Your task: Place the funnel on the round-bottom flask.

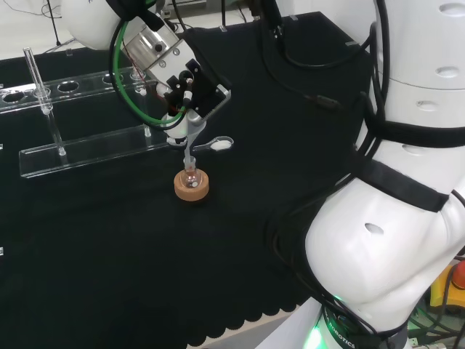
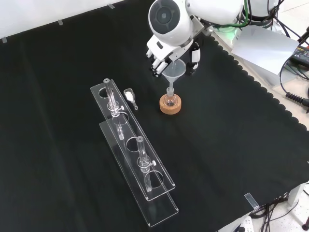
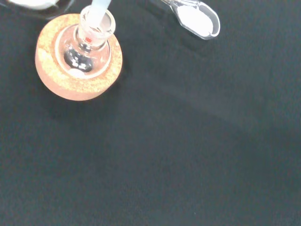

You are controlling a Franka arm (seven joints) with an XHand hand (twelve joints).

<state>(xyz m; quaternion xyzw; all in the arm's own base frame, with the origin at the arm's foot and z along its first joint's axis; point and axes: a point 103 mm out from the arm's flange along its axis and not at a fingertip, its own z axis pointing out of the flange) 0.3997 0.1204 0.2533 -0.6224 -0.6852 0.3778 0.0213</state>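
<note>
Hand (image 2: 170,52): fingers closed on the rim of the funnel (image 2: 174,72), which hangs upright directly below it. The stem (image 3: 99,8) already enters the neck of the flask (image 3: 84,47); the wrist view shows its tip inside the mouth. The flask sits in a cork ring (image 2: 171,105) on the bench (image 2: 231,145), straight under the hand.

Step in hand, as judged: final seating and release. Recommendations:
- Keep the stem vertical and centred in the neck; in the wrist view it lies close to one side of the mouth, so a small correction before lowering would be prudent.
- Lower until the cone rests on the neck, then open the fingers without dragging sideways. The flask is small and only cradled by the ring, so a side pull is likely to tip it.
- Withdraw straight upward.

Nearby: a scoop (image 3: 195,18) holding white powder lies just beside the ring, between the hand and the clear rack (image 2: 137,159), which carries tubes. It stands apart from the flask and should stay undisturbed.

Markings: a small red mark shows on the flask neck in the wrist view, too small to read. No other legible writing or labels on the ware.
</note>
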